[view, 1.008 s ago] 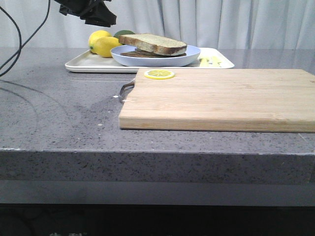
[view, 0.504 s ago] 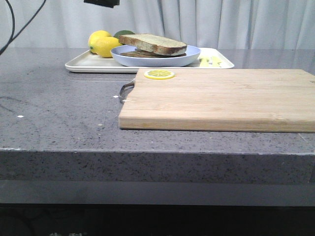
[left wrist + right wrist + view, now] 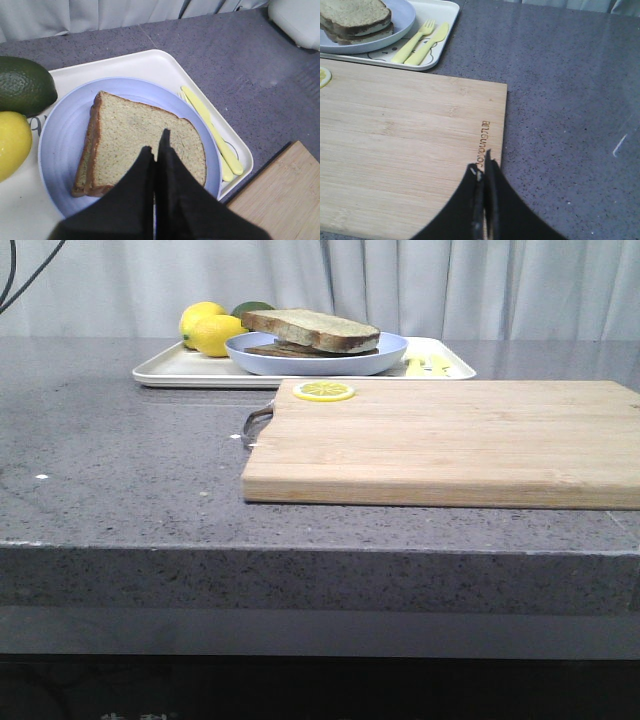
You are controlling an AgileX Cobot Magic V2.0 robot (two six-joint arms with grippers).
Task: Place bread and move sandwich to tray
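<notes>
The thick bread slice (image 3: pixel 310 328) lies on top of a lower slice on the light-blue plate (image 3: pixel 392 348), which stands on the white tray (image 3: pixel 170 370) at the back of the table. No egg shows; the top slice covers the sandwich. In the left wrist view my left gripper (image 3: pixel 156 142) is shut and empty, high above the bread (image 3: pixel 130 135), the plate (image 3: pixel 60 145) and the tray (image 3: pixel 150 62). My right gripper (image 3: pixel 482 167) is shut and empty above the right edge of the wooden cutting board (image 3: pixel 395 135). Neither gripper shows in the front view.
Two lemons (image 3: pixel 210 330) and a dark green avocado (image 3: pixel 22 85) sit on the tray's left part. A yellow fork and knife (image 3: pixel 420 37) lie on its right part. A lemon slice (image 3: pixel 323 391) lies on the cutting board (image 3: pixel 450 440) in front of the tray.
My left arm has risen out of the top left of the front view. The bread, plate and tray have not moved.
</notes>
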